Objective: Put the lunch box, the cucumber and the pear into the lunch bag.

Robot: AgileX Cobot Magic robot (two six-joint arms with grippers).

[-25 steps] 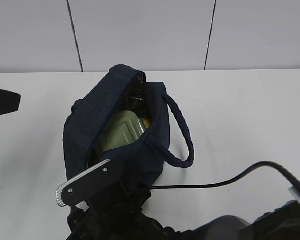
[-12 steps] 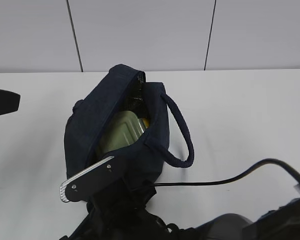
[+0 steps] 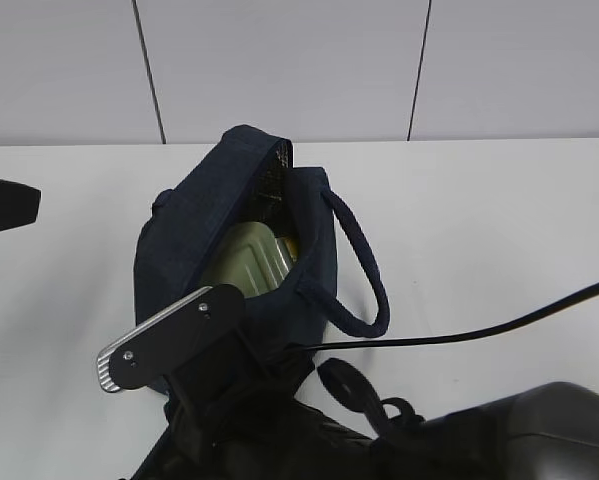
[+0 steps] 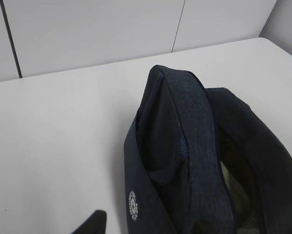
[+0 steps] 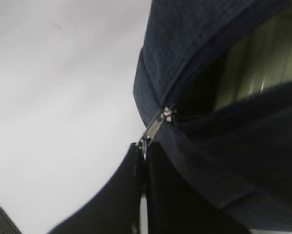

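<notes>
The right claw pinches the zipper pull at the near end of the lunch bag, lunch box inside; the left claw is half open.

Fingers pinch zipper pull (bag open).

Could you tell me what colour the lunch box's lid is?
Pale sage green; the lunch box shows best in the exterior view.

The lunch box lies inside the lunch bag on the table.
</notes>
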